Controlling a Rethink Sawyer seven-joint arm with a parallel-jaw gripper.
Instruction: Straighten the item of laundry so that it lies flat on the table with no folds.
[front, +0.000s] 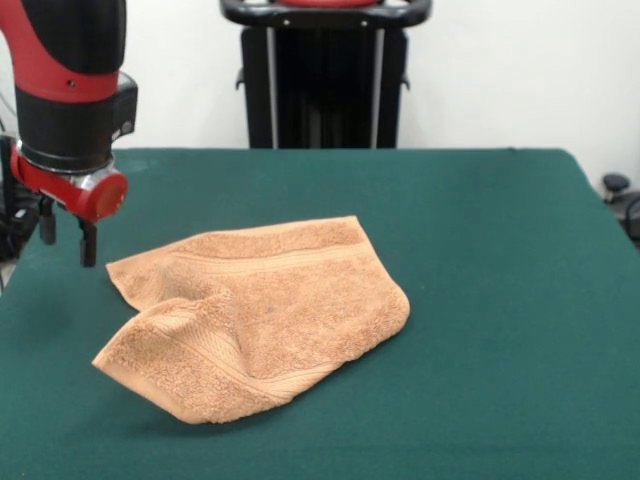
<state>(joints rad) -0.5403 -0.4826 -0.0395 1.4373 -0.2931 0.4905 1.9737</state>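
Folded orange towel (255, 315) on green table (480, 300), empty fingers (67, 232) spread apart, hovering just beyond its left corner

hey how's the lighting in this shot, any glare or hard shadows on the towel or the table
Front view: soft, even light; no glare on the green table; the towel casts only a faint shadow under its lifted near corner; the gripper throws a dim shadow on the table beneath it; the towel's weave reads clearly, with no obvious blur.
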